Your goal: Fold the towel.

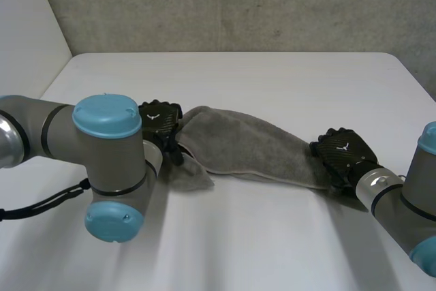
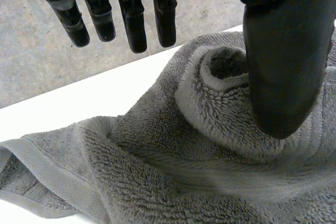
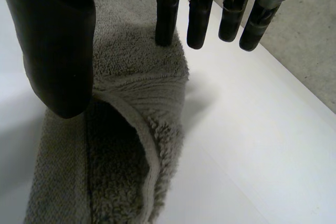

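Currently the left arm point(image 1: 75, 138) reaches across the table point(image 1: 272, 80), and the left hand point(image 1: 160, 122) sits on the left end of the towel point(image 1: 252, 148). In the left wrist view its fingers point(image 2: 134, 22) are straight and spread well away from the thumb point(image 2: 283, 72). The thumb tip lies against a curled fold of the towel, the fingers hang clear of the cloth, and the hand is not closed on it.

The towel is grey and bunched lengthwise into a loose band. It lies on the table between the two hands, and its left end is crumpled beside the left hand.

The right hand point(image 1: 344, 155) sits on the right end of the towel. In the right wrist view its fingers point(image 3: 167, 14) are straight, with one tip touching the pile. Its thumb point(image 3: 58, 61) stands apart from them at the raised hem, so this hand is not closed on the towel either.
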You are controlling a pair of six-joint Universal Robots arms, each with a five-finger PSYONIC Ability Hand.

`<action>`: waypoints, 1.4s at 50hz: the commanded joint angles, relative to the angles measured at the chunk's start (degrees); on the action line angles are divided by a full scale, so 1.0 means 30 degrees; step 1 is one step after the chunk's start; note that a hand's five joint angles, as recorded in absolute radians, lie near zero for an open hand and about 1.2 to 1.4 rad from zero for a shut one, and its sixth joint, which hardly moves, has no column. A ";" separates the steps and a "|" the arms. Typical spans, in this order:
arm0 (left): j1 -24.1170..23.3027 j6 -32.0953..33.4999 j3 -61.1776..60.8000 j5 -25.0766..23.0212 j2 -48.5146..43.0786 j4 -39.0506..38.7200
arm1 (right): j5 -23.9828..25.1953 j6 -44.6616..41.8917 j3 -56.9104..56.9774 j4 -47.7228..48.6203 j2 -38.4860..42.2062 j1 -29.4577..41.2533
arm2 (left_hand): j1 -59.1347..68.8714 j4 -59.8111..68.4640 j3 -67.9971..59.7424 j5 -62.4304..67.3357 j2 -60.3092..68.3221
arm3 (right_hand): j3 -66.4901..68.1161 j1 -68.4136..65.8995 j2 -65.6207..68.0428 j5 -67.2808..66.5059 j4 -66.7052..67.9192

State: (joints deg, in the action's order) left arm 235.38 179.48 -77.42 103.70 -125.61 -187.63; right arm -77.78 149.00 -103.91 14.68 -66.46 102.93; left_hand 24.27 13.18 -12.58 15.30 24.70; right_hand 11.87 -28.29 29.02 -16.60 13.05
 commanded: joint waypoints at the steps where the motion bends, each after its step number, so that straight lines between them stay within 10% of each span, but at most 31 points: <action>1: 0.0056 -0.0180 -0.0325 -0.0494 0.0387 0.0172 | 0.0000 0.0020 -0.0198 0.0056 -0.0288 -0.0002 | 0.0136 -0.1061 0.0860 -0.0206 -0.0007 | -0.0623 0.1247 -0.1490 0.0683 -0.1017; 39: -0.0061 -0.2406 0.0496 -0.1314 -0.0668 0.0611 | 0.0088 -0.0713 -0.1048 0.0349 -0.0670 -0.0530 | 0.0529 -0.1061 0.0860 0.0186 0.0386 | -0.0623 0.0630 -0.0873 0.0066 -0.1017; 44: -0.0061 -0.1268 0.0437 -0.0644 -0.1077 0.0583 | 0.0059 -0.0742 -0.0814 0.0437 -0.0260 -0.0852 | 0.5658 -0.1061 0.0860 0.5316 0.5515 | -0.0623 0.0350 -0.0592 -0.0214 -0.1017; 47: -0.0061 -0.0854 0.0408 -0.0347 -0.1048 0.0553 | 0.0059 -0.0742 -0.0667 0.0496 -0.0055 -0.1057 | 0.8883 -0.1061 0.0860 0.8541 0.8740 | -0.0623 -0.1893 0.1650 -0.2457 -0.1017; 51: 0.0085 -0.0005 0.0291 0.0092 -0.0698 0.0611 | 0.0351 -0.0713 -0.0258 0.0350 0.0004 -0.1174 | 1.8564 -0.1061 0.0860 1.8221 1.8421 | -0.0623 -1.5976 1.5733 -1.6540 -0.1017; 70: 0.2541 0.3361 -0.0414 -0.3421 0.3142 0.6238 | 0.4715 -0.0771 0.3048 -0.6211 -0.3192 -0.1116 | 1.8576 -0.1061 0.0860 1.8234 1.8433 | -0.0623 -1.7236 1.6994 -1.7800 -0.1017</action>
State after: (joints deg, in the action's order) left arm 238.59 185.19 -79.43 97.88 -117.24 -172.52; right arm -67.67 147.10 -99.74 2.49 -76.06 99.48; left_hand 75.31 13.18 -12.58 66.00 74.42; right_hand 11.87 -75.85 75.05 -66.41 13.05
